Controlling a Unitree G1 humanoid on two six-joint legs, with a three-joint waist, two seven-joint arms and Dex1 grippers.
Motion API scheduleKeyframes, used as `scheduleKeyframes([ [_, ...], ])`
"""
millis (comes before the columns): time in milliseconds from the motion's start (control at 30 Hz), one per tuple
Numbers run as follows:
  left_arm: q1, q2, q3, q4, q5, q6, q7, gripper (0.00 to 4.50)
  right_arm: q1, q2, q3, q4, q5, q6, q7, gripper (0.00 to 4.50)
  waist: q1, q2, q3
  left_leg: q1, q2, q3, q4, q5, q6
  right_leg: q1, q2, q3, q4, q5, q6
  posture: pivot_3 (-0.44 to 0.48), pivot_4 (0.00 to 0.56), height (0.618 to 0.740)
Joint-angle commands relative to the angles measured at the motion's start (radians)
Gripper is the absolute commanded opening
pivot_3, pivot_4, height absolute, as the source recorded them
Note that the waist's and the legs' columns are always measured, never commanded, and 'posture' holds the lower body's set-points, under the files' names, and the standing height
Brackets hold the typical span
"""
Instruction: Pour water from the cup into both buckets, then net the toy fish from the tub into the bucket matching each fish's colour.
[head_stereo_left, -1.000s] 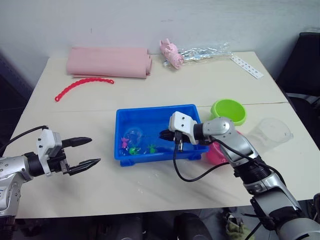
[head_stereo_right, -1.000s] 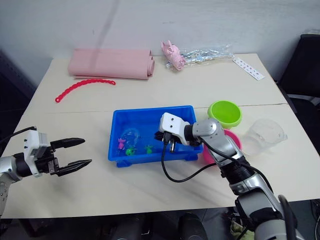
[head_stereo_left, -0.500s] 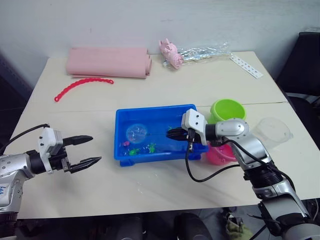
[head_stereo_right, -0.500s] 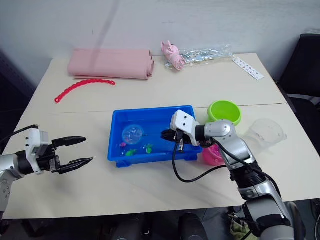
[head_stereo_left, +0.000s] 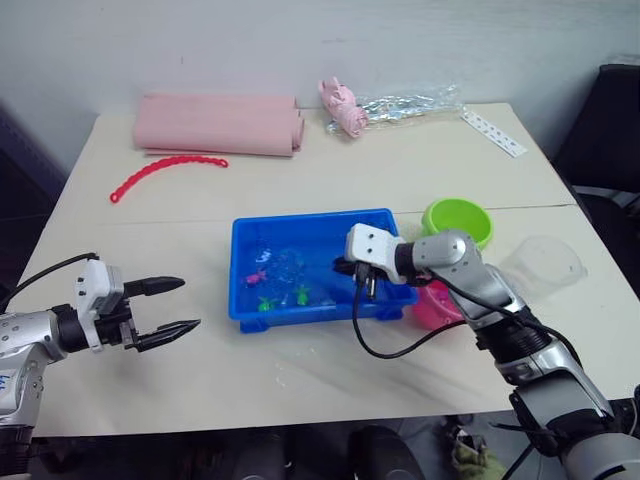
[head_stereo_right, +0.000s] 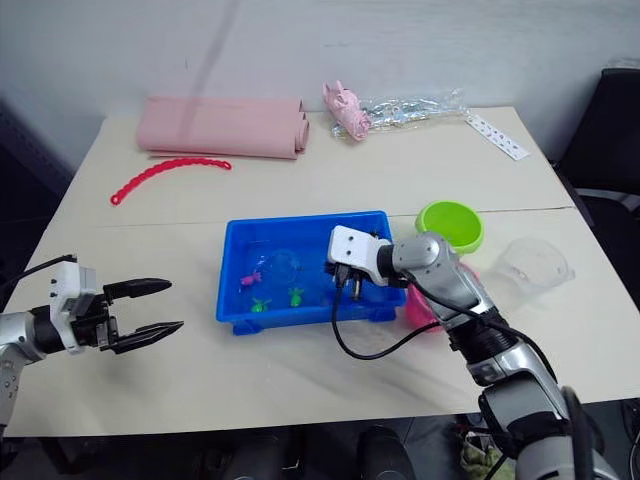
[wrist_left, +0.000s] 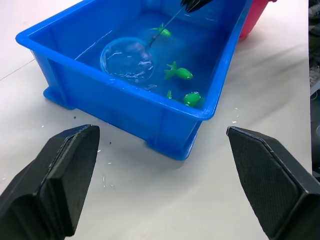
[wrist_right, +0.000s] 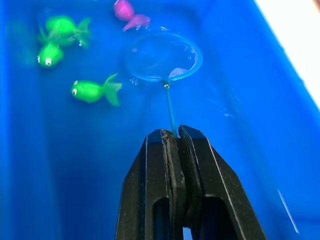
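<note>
Netting is under way: the right gripper (wrist_right: 172, 145) is clamped on the net (wrist_right: 163, 56) handle, hoop low in the tub (head_stereo_left: 250, 232) beside a pink fish (wrist_right: 129, 11), mesh empty; 3 green fish (wrist_right: 92, 91) lie near; the left gripper (head_stereo_left: 172, 304) hangs wide apart, well off. Pouring looks done, the cup (head_stereo_left: 545, 262) resting by the green bucket (head_stereo_left: 458, 220); no fish seen sorted yet, though the pink bucket (head_stereo_left: 433, 306) is half hidden.

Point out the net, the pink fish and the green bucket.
net (wrist_right: 163, 56): right wrist view, on the mesh inside the hoop.
pink fish (wrist_right: 123, 10): right wrist view, on its body.
green bucket (head_stereo_right: 449, 225): right eye view, on its inside.
</note>
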Motion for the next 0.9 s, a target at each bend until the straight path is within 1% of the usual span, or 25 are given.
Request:
scheduleKeyframes([
  [33,0.014,0.017,0.034,-0.016,-0.006,-0.01,-0.005,4.45,-0.047,0.013,0.047,-0.004,-0.059,-0.002,0.004,0.0,0.0,0.0,0.0,0.0,0.0,0.0,0.0,0.0,0.0,0.0,0.0,0.0,0.0,0.0,0.0,0.0,0.15,0.74],
  [233,0.027,0.014,0.042,-0.023,-0.007,-0.009,-0.001,4.45,-0.063,0.06,0.063,-0.022,-0.046,0.023,0.029,0.0,-0.001,0.0,0.0,0.0,0.0,0.0,0.0,0.0,0.0,0.0,0.0,0.0,0.001,0.0,0.0,0.0,0.15,0.74],
  [400,0.035,0.011,0.049,-0.03,-0.009,-0.008,0.004,4.45,-0.052,0.108,0.028,-0.034,-0.006,0.039,0.018,0.0,-0.001,0.0,0.0,0.0,0.0,0.0,0.0,0.0,0.0,0.0,0.0,0.0,0.001,0.0,0.0,0.0,0.15,0.74],
  [700,0.045,0.006,0.052,-0.035,-0.013,-0.005,0.012,4.45,-0.021,0.113,-0.035,-0.057,0.049,0.036,0.009,0.0,-0.004,0.0,0.0,0.0,0.0,0.0,0.0,0.0,0.0,-0.001,0.0,0.0,0.001,0.0,0.0,0.0,0.15,0.74],
  [900,0.038,0.006,0.047,-0.024,-0.01,-0.008,0.013,4.45,-0.002,0.079,-0.068,-0.082,0.082,0.064,0.025,0.0,-0.003,0.0,0.0,0.0,0.0,0.0,0.0,0.0,0.0,0.0,0.0,0.0,0.0,0.0,0.0,0.0,0.15,0.74],
])
